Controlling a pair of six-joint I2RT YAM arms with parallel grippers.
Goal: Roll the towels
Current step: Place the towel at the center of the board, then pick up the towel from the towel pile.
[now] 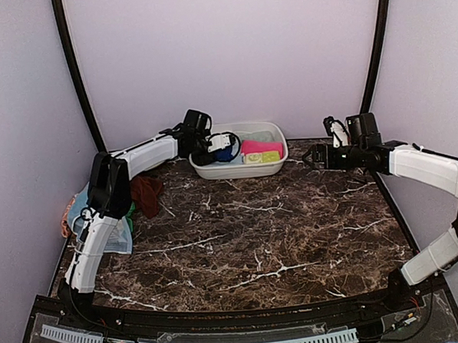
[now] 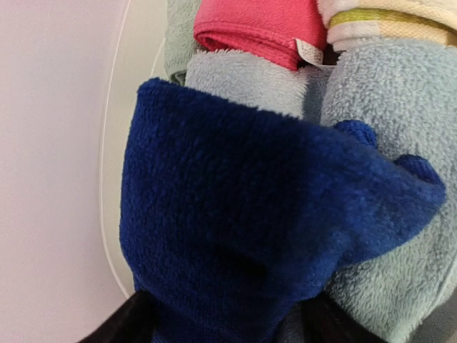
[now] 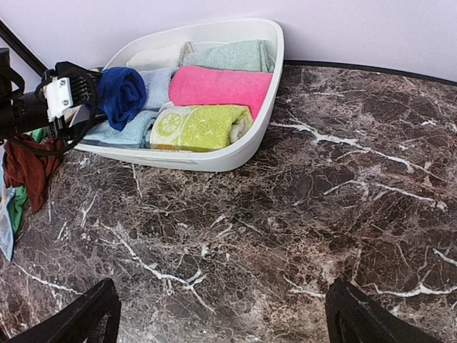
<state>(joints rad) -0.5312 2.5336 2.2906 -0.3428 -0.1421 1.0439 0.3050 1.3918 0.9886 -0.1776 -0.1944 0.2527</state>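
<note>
Here, the rolled royal blue towel [image 3: 121,93] sits in the white tub [image 3: 275,68] among other rolled towels [image 3: 221,86], at the tip of the left gripper [image 3: 86,107]; whether its jaws clamp the roll or stand free of it cannot be told. The right gripper [image 1: 314,158] hangs wide open and empty. Judged step: stowing a finished roll; the next move calls for a clean lift-out, then a reach to the loose towels [image 1: 142,195] heaped at the left.

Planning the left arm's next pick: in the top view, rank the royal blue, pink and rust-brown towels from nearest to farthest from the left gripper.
From the left gripper:
1. royal blue towel, right at its tip, left end of the tub.
2. pink towel, in the tub, further right.
3. rust-brown towel, outside the tub, near the left edge of the table.
</note>
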